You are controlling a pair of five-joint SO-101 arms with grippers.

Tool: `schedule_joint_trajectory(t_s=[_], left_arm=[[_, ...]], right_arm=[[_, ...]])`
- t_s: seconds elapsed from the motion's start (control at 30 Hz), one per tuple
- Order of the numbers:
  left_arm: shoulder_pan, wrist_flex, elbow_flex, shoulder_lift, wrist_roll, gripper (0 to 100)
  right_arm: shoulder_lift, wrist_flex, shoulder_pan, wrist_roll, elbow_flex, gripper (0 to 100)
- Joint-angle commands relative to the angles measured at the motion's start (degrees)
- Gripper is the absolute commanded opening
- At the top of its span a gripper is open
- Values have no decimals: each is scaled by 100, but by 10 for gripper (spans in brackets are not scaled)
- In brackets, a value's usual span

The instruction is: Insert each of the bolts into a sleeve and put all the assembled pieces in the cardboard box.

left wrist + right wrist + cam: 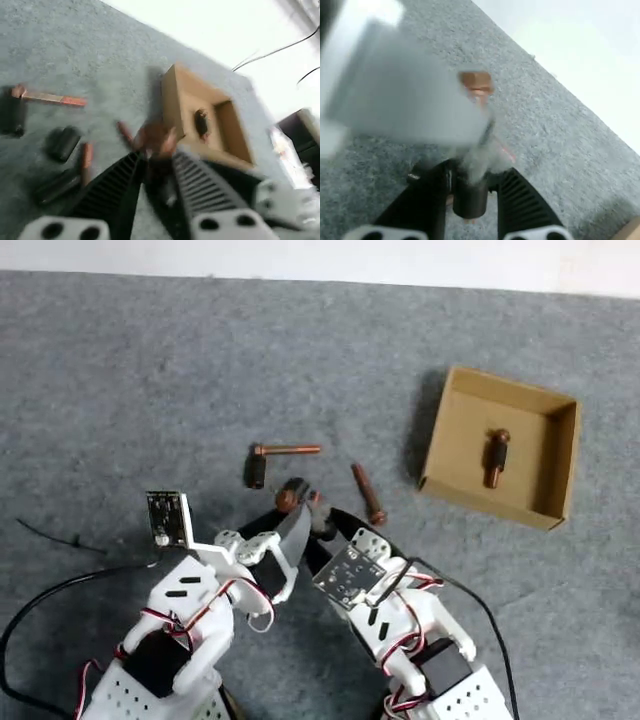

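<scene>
**Both grippers loaded, tips meeting at mid-table**

The right gripper (pixel 472 175) has its jaws clamped on a dark sleeve (pixel 469 200). They are only as far apart as the sleeve is wide, and the sleeve stands upright between the ribbed pads. Directly over the sleeve's open end sits the copper head of a bolt (pixel 476 84).

The left gripper (pixel 156 157) holds that bolt. Its jaws are drawn in to a narrow gap, with the copper piece pinched at the tips. Motion blur hides exactly where the pads meet the shank.

In the high view the two sets of tips come together on the grey mat (pixel 150 360). From that meeting point:

- A loose bolt (pixel 368 493) lies flat at 3 o'clock.
- A second loose bolt (pixel 290 449) lies at 12 o'clock.
- A spare sleeve (pixel 257 471) lies at 11 o'clock, just beside the second bolt's head.
- The cardboard box (pixel 437 430) sits at 2 o'clock, well apart from the arms.

One assembled piece (pixel 496 457) lies inside the box.
</scene>
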Motion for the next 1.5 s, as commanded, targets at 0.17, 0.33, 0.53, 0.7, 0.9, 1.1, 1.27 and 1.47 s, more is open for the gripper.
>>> schedule_joint_trajectory(t_s=[0.17,0.33,0.53,0.7,0.9,1.1,1.27,1.47], left_arm=[[-330,44,163,4,387,372],[-1675,-536,189,4,1152,337],[-3011,-1055,233,4,1705,258],[-3187,-1090,382,4,1679,117],[-3327,-1556,778,13,1670,18],[-3345,-1565,787,13,1670,6],[-3345,-1521,787,22,1670,6],[-3345,-1257,787,22,1099,6]], right_arm=[[-84,-66,207,35,664,5],[-84,-75,277,35,655,5],[-92,-110,892,-18,637,5],[-92,-857,2211,-510,637,5],[31,-2237,3837,-1486,646,5],[778,-2448,3899,-1020,532,5],[2448,-2545,4110,-1020,-875,5],[6070,-2800,4207,-1046,-3196,5]])
